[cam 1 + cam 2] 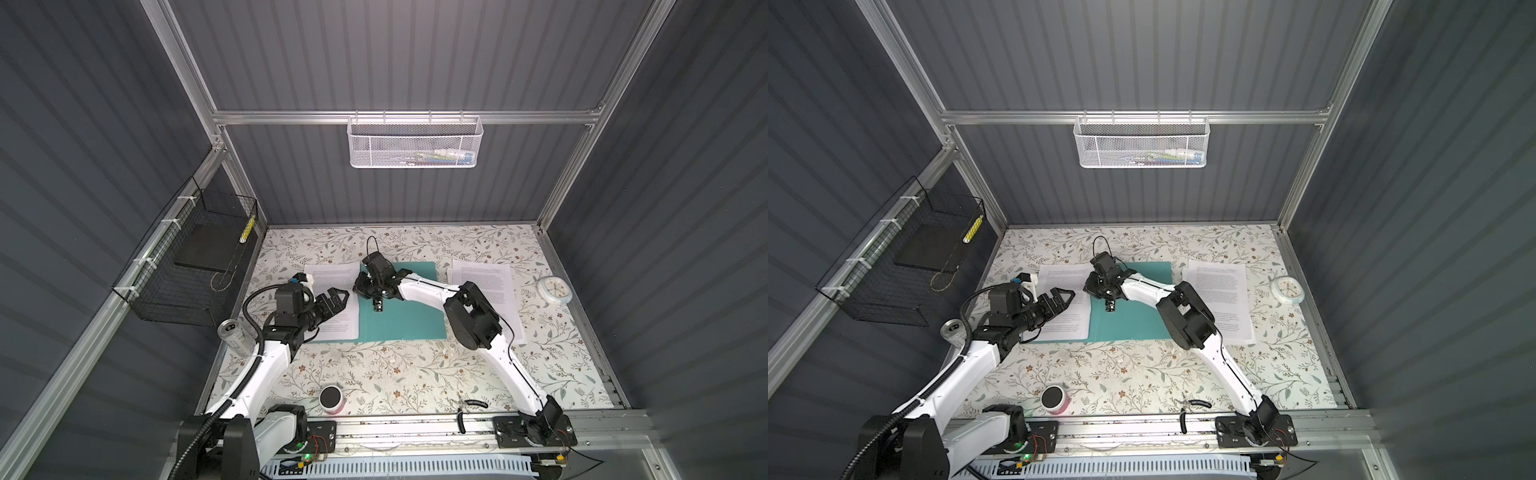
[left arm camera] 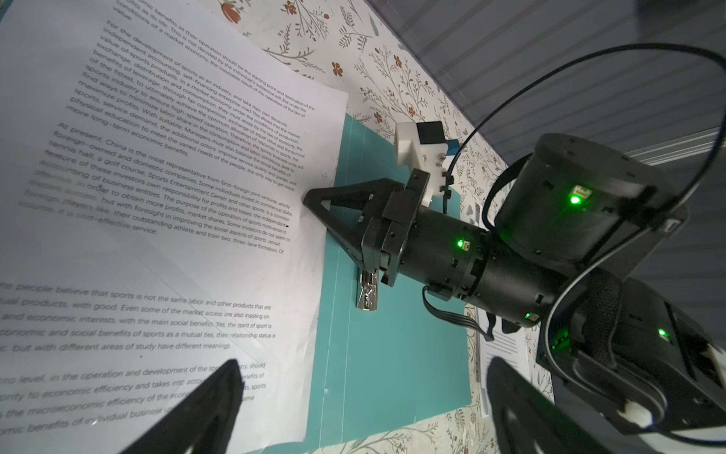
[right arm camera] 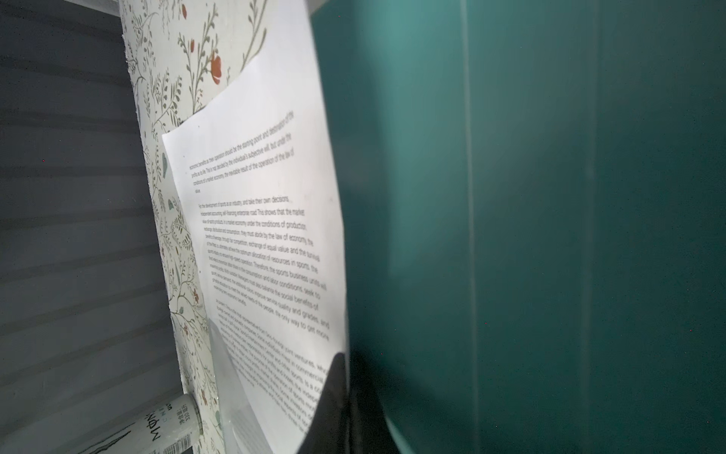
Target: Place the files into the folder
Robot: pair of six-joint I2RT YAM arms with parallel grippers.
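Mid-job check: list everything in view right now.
folder: 1, teal, open flat mid-table
metal clip: 1, silver, on folder's spine
printed sheets: 2 lots, white, one on folder's left half, one right of folder
clock: 1, white, table's right edge
drink can: 1, silver, table's left edge
round container: 1, black top, pink side, table front
wire basket: 1, black, left wall, holds grey slab
mesh basket: 1, white, back rail
left gripper: 1, black, open, above sheets on folder
right gripper: 1, black, at those sheets' edge near clip
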